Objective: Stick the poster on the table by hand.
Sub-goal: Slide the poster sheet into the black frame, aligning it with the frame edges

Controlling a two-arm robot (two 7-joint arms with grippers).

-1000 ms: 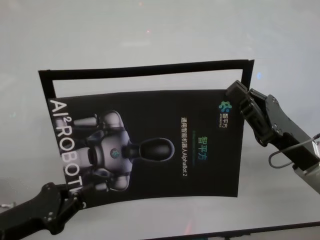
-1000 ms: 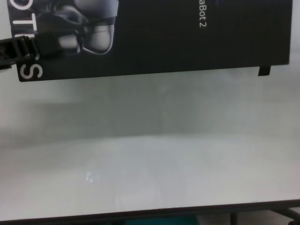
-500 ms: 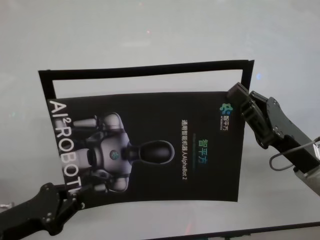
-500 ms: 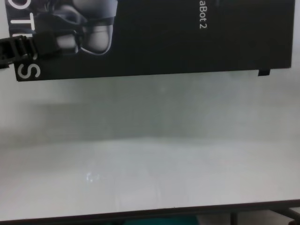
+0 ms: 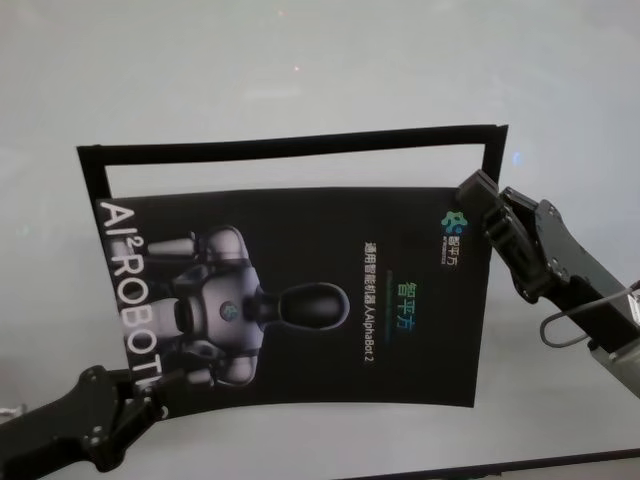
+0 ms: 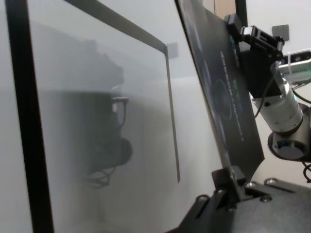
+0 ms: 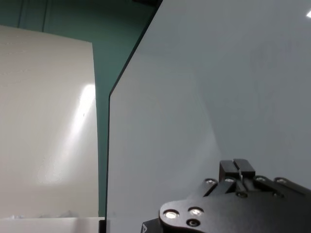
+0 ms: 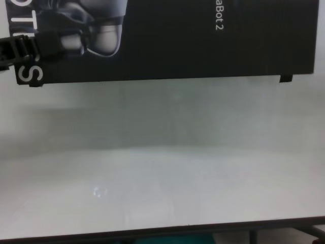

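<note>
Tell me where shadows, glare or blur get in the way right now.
Left wrist view: a dark shadow or reflection of the arm on the table, and the poster seen nearly edge-on. Chest view: a soft grey shadow band below the poster's edge, a faint glint near the table's front. Head view: even light, poster print legible.

Teal floor beside a pale wall.

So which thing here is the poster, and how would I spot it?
Look above the broad white table, over the thin black tape outline. The poster is the large black sheet held between the left gripper and right gripper. Only it carries a white-grey robot picture and big white letters.
</note>
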